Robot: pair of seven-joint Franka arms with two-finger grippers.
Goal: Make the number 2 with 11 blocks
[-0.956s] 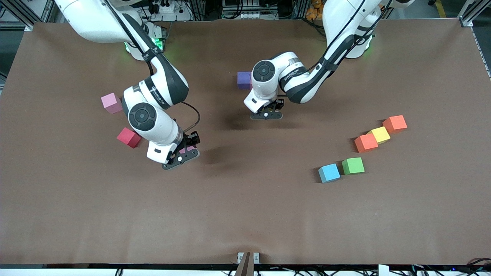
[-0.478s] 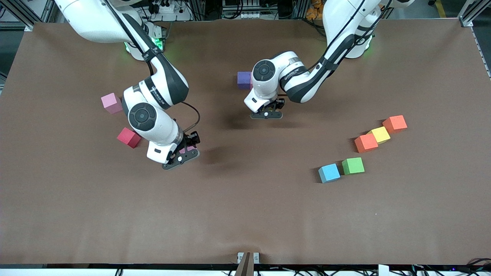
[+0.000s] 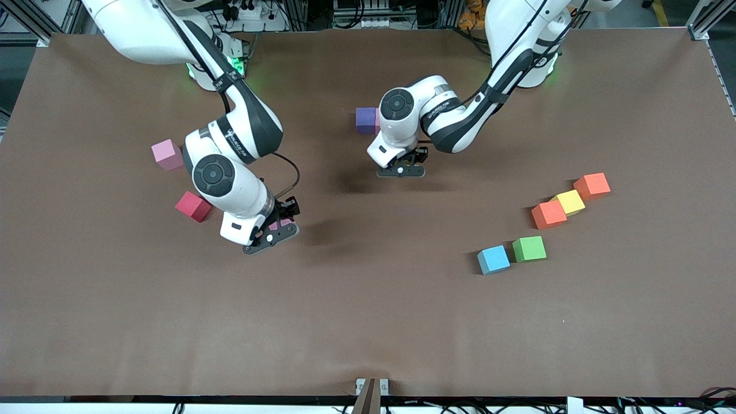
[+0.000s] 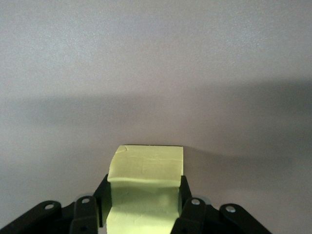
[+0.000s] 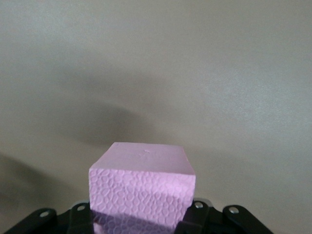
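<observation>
Both grippers carry a block; no digit is laid out yet.
Left gripper (image 3: 401, 171) clamps a pale yellow-green block (image 4: 146, 168), right gripper (image 3: 270, 234) a pink block (image 5: 143, 187), both above bare table (image 3: 368, 322). Risk: soft foam held low may tilt on release, skewing the rows.

No text or label can be read.

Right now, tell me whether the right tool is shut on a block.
Shut on a pink block: in the right wrist view the right tool clamps its sides above the table.
</observation>
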